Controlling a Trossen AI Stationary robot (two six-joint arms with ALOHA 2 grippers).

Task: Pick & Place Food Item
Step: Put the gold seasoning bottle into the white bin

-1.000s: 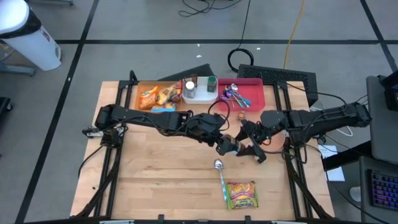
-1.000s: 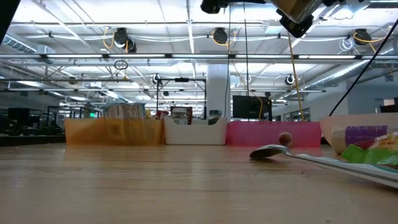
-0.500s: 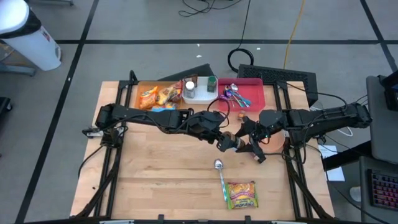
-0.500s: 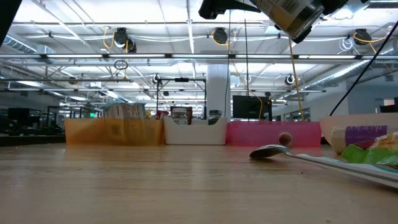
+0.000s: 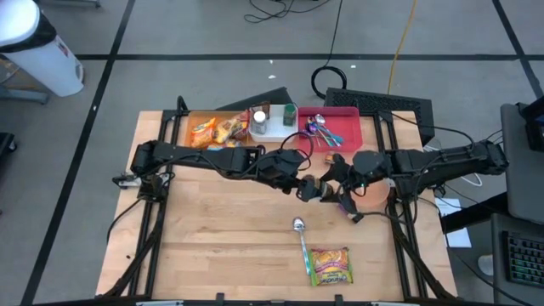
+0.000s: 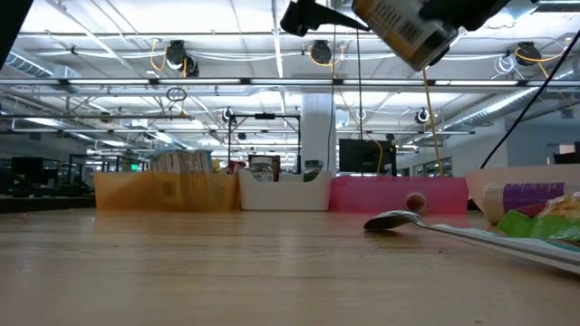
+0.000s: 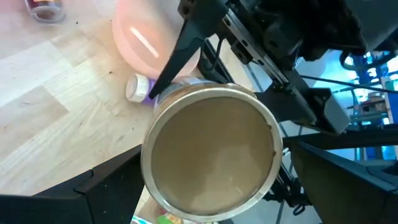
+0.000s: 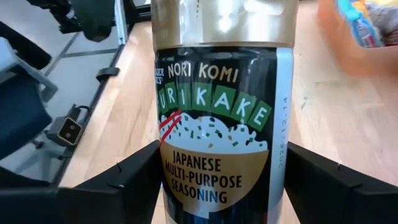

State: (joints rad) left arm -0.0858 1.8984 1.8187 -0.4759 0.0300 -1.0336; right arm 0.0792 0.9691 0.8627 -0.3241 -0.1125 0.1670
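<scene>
Furikake jar (image 8: 217, 124), gripped by right gripper (image 5: 340, 197) jaws, left gripper (image 5: 302, 185) jaws open

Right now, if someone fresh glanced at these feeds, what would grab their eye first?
The black-labelled furikake seasoning jar with a gold lid, gripped by the right gripper in mid-air above the table's centre. The open left gripper faces its lid, close up. Next, the metal spoon and green-and-yellow snack packet lying on the wooden table near its front edge.

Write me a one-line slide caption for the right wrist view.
The right gripper holds a furikake seasoning jar above the wooden table.
</scene>
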